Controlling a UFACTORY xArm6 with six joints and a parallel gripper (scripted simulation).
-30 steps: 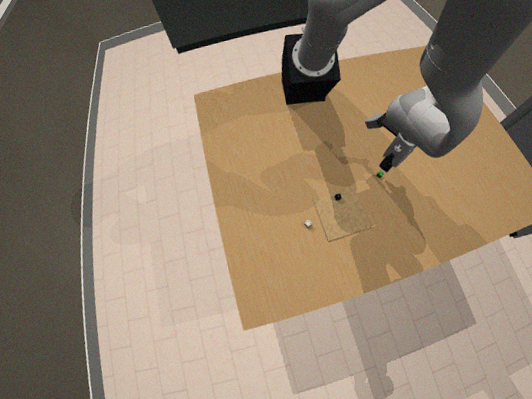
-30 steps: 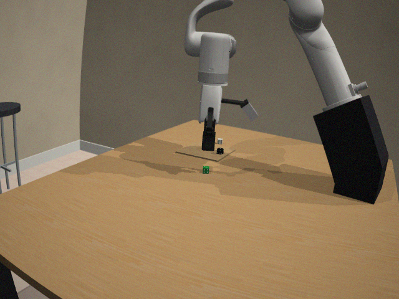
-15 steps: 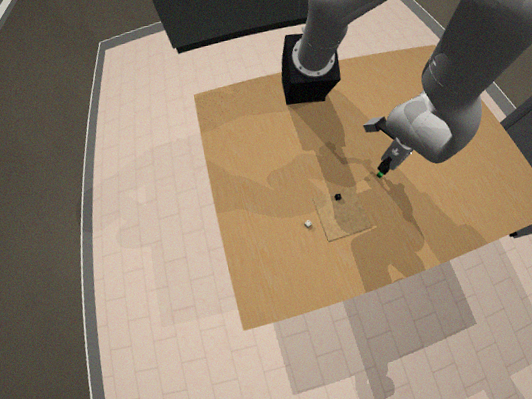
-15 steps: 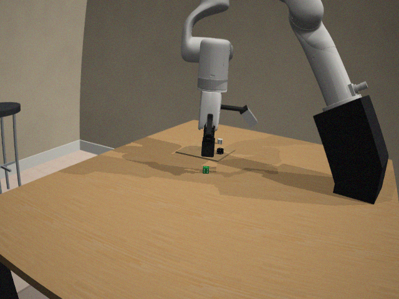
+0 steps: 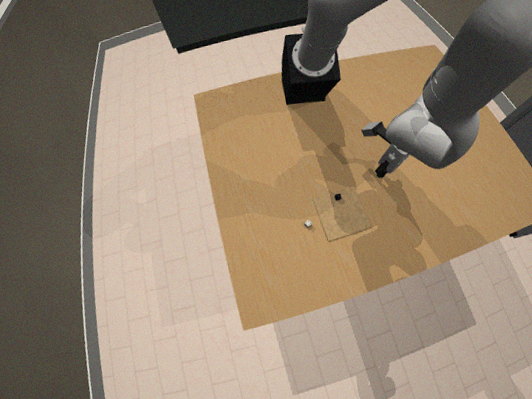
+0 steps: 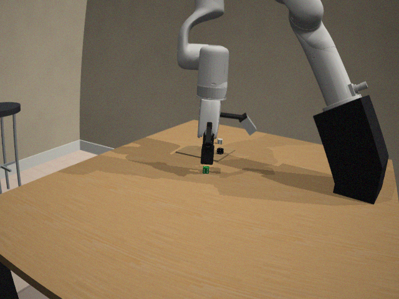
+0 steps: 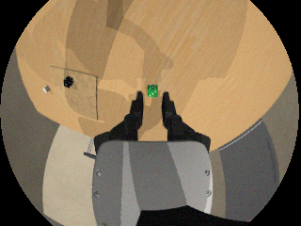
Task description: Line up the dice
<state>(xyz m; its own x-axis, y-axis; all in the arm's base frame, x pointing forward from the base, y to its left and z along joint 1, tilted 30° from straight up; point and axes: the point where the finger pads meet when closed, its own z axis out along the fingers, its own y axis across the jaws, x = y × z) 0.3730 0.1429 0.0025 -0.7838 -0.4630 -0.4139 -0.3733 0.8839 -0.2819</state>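
1. I see a wooden table (image 6: 128, 244) carrying everything; the arm's dark base block (image 6: 354, 151) stands well off to one side of the hand, at the table's edge.

2. The mat (image 5: 350, 219) is a thin tan square lying flat on the table. In the wrist view it sits off to the left of the hand, apart from the fingers.

3. The gripper (image 7: 152, 102) hangs above the table, pointing straight down. Its two dark fingers stand partly apart, with nothing clamped between them.

4. The green die (image 7: 152, 90) is the relation my next move turns on. It lies on bare table almost directly under the hand, just ahead of the fingertips in the wrist view and centred in the gap between them. In the exterior view there is open air between the fingertips and the die's top. I judge that a straight descent would bring the fingers down on either side of it.

5. The green die looks like a small, bright green cube with pale pips, resting flat. I cannot read its number.

6. The black die (image 5: 338, 197) sits on the mat near its edge, to the hand's left.

7. The white die (image 5: 307, 223) rests on the table beyond the mat, farthest from the hand.
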